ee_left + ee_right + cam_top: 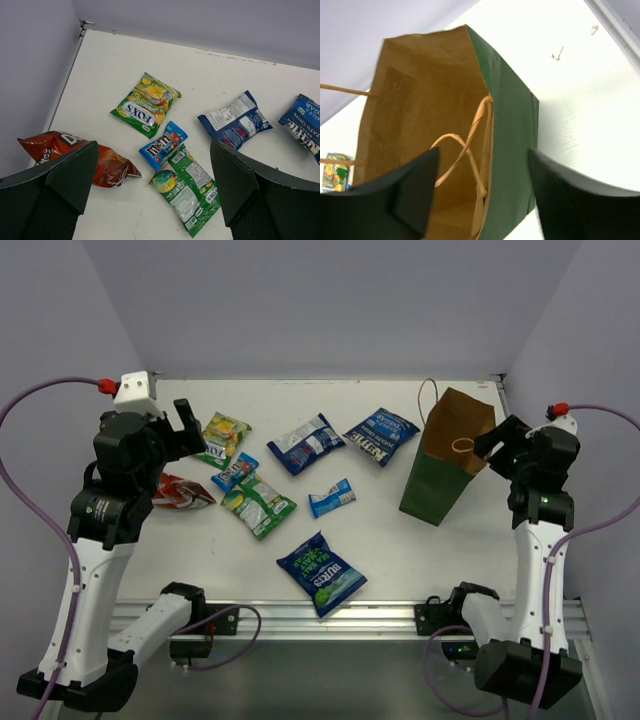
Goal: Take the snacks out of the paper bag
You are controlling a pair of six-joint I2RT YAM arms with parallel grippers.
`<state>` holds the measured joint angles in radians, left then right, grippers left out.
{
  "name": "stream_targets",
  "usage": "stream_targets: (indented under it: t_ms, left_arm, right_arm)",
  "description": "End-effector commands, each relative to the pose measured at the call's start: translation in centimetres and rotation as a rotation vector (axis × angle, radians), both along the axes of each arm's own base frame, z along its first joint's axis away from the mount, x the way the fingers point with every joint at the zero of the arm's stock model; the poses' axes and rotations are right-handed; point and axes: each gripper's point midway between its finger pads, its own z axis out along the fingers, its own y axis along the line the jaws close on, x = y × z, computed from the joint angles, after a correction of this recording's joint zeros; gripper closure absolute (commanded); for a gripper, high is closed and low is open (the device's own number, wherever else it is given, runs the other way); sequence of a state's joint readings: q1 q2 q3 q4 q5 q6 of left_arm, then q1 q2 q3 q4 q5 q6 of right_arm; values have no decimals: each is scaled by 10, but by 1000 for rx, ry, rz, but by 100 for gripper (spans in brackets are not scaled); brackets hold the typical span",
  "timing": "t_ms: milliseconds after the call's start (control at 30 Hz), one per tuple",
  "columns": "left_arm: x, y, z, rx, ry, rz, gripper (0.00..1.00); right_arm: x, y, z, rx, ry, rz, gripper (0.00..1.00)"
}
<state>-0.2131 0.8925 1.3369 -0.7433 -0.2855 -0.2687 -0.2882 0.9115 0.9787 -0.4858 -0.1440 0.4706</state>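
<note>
Paper bag (440,475) is standing upright at the right of the table (400,560), long axis vertical and mouth facing up just below the right gripper (482,170). That gripper's fingers are spreading wide astride the near wall and cord handle (465,150). Snacks (322,573) are lying across the left and middle of the table, some of them near the left gripper (152,170), which is also spreading wide. What shows of the bag's inside is holding no packet.

The small snack packets (322,575) are thin, glossy plastic film, crinkled and catching the light. This shows on the red-orange crisp packet (107,165), the yellow-green sweet packet (146,105), the green-white packet (187,192) and the dark blue crisp packet (235,127). The tall dark green paper carrier bag (432,485) is matt outside. It has a raw brown kraft lining (415,100) and twisted brown cord handles (465,146). The flat white surface (400,550) looks smooth and matt. The left hand (154,175) has matt black plastic fingers (60,190) with a fine mesh-like texture. A silvery metal rail (330,618) edges the surface.
</note>
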Motion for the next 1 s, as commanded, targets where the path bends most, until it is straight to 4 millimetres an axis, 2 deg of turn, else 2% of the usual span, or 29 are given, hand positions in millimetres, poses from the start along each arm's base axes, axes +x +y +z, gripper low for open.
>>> stream_targets:
  t_ms: [0, 33, 100, 167, 200, 267, 300, 367, 400, 433, 467, 500, 567, 600, 633, 767, 867, 967]
  left_arm:
    - [-2, -5, 16, 4, -35, -35, 0]
    - [-2, -6, 16, 2, -36, -38, 0]
    - [-2, -5, 18, 2, -39, -37, 0]
    - [-2, -5, 20, 6, -42, -38, 0]
    - [-2, -5, 26, 7, -55, -40, 0]
    - [-2, -3, 35, 16, -68, -34, 0]
    - [-5, -1, 51, 13, -104, -28, 0]
    - [-6, -1, 65, 13, -129, -30, 0]
    - [-8, -2, 72, 14, -145, -37, 0]
    - [-13, 0, 89, 14, -184, -38, 0]
    - [-17, 1, 96, 27, -201, -39, 0]
    - [-21, 3, 104, 32, -220, -35, 0]
    - [-36, 7, 126, 36, -286, -33, 0]
    - [-40, 10, 133, 37, -306, -27, 0]
    - [-45, 12, 138, 33, -326, -20, 0]
    - [-64, 24, 159, 21, -390, 29, 0]
    - [-74, 32, 170, 22, -419, 64, 0]
    - [-81, 36, 177, 18, -439, 79, 0]
  right_arm:
    - [-4, -2, 45, -76, -70, 17, 24]
    - [-7, 1, 48, -75, -73, 28, 8]
    - [-11, 6, 68, -82, -118, 49, 1]
    - [-18, 9, 80, -92, -133, 59, 1]
    - [-25, 11, 99, -114, -175, 61, 1]
    - [-35, 12, 117, -141, -209, 55, 1]
    - [-44, 13, 139, -182, -257, 52, 1]
    - [-54, 18, 158, -221, -288, 56, 1]
    - [-65, 12, 181, -257, -332, 8, 1]
    - [-70, 11, 189, -265, -346, -15, 1]
    - [-75, 16, 201, -273, -377, -7, 1]
    - [-86, 16, 223, -322, -426, -13, 1]
    - [-104, 24, 249, -351, -508, 10, 1]
    - [-115, 22, 268, -371, -575, -15, 1]
    - [-132, 25, 280, -374, -637, -19, 1]
    - [-179, 36, 329, -405, -847, 26, 1]
    - [-194, 45, 346, -422, -914, 84, 1]
    - [-211, 45, 358, -446, -978, 86, 1]
